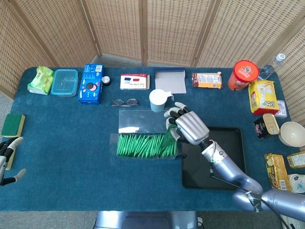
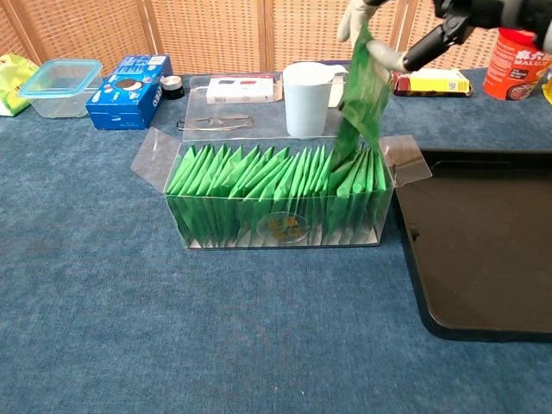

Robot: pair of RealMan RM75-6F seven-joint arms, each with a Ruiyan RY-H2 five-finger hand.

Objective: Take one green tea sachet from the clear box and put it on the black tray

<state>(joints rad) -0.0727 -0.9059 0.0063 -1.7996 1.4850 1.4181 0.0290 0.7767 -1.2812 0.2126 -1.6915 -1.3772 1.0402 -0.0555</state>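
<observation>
My right hand (image 1: 190,126) hangs over the right end of the clear box (image 1: 147,138) and pinches one green tea sachet (image 2: 364,90) by its top. In the chest view only the fingertips (image 2: 386,57) show at the top edge; the sachet dangles almost free, its lower corner still among the packed sachets (image 2: 259,177). The black tray (image 2: 483,233) lies bare just right of the box. My left hand (image 1: 8,160) sits at the table's left edge, fingers spread, holding nothing.
Behind the box stand a pale blue cup (image 2: 308,99), glasses (image 2: 216,122) and a small white carton (image 2: 240,87). A blue biscuit box (image 2: 129,79) and a plastic container (image 2: 56,84) are at the back left. Snack packs and a red can (image 1: 245,74) line the right side.
</observation>
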